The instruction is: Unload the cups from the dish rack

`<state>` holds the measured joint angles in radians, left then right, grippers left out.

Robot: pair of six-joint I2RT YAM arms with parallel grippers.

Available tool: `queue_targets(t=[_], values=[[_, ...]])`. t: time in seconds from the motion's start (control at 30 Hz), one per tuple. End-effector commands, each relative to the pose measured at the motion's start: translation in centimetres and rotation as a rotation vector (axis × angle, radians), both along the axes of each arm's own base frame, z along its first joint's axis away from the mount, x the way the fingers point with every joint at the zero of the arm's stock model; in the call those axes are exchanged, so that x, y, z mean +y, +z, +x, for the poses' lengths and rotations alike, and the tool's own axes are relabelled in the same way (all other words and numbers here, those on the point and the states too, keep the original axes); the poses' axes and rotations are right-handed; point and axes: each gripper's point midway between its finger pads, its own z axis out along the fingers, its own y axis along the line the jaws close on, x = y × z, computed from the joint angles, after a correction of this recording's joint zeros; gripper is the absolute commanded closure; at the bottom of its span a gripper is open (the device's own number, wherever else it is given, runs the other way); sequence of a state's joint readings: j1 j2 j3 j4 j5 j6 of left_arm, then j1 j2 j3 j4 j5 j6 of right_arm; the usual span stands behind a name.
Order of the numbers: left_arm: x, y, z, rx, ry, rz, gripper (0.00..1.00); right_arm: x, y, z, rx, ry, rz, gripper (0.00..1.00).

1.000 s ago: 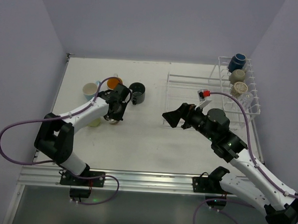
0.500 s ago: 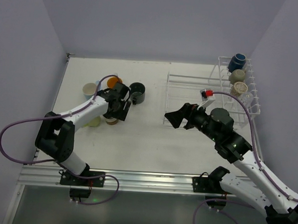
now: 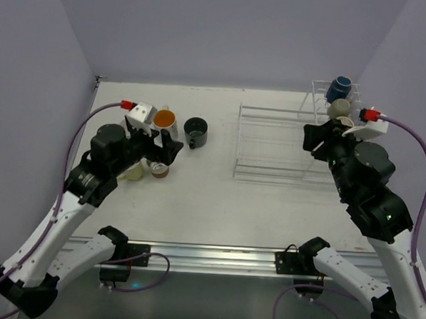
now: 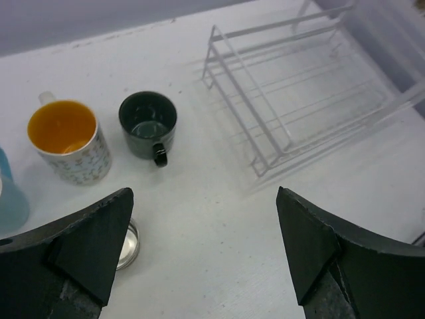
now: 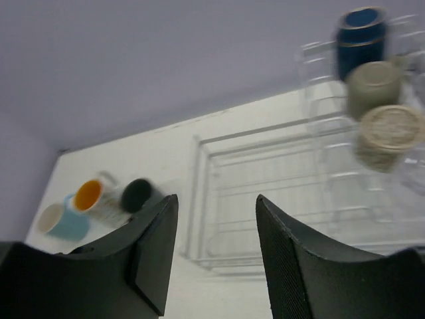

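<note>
The white wire dish rack (image 3: pixel 271 145) stands at the right. In its taller section are a navy cup (image 3: pixel 339 88), a beige cup (image 3: pixel 338 108) and a brownish cup (image 3: pixel 343 125). My right gripper (image 3: pixel 315 140) hovers open just left of them, with nothing between its fingers (image 5: pixel 299 266). On the table at the left stand an orange-lined patterned cup (image 3: pixel 164 118), a black cup (image 3: pixel 196 131), a pale green cup (image 3: pixel 135 172) and a small cup (image 3: pixel 158 170). My left gripper (image 3: pixel 168 148) is open above that group, with the small cup (image 4: pixel 126 242) beside its left finger (image 4: pixel 93 242).
The rack's flat low grid (image 4: pixel 299 100) holds nothing. A light blue cup (image 4: pixel 10 199) stands at the left edge of the left wrist view. Walls close the table on three sides. Purple cables loop from both arms.
My left gripper has opened, left the small cup on the table and pulled up and back. My right arm has swung from mid-table to the rack's tall section.
</note>
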<state>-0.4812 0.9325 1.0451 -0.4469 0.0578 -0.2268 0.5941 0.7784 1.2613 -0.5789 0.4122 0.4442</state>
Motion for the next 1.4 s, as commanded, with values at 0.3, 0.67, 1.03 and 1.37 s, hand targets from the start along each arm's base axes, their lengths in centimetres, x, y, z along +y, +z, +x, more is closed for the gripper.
queue_targets(t=[0.3, 0.67, 1.03, 1.37], values=[[-0.6, -1.9, -9.4, -0.172, -0.28, -0.154, 0.06, -15.7, -2.8, 2.8, 0.206, -0.617, -0.248, 0.11], [-0.7, -0.9, -10.9, -0.22, -0.313, -0.189, 0.05, -17.4, -8.8, 6.3, 0.405, -0.619, -0.253, 0.15], [-0.8, -1.4, -10.5, -0.195, -0.304, -0.18, 0.05, -17.9, -11.9, 7.1, 0.479, -0.634, -0.252, 0.23], [-0.9, -1.8, -10.1, -0.178, -0.296, -0.17, 0.05, -18.5, -10.1, 6.1, 0.4, -0.688, -0.22, 0.55]])
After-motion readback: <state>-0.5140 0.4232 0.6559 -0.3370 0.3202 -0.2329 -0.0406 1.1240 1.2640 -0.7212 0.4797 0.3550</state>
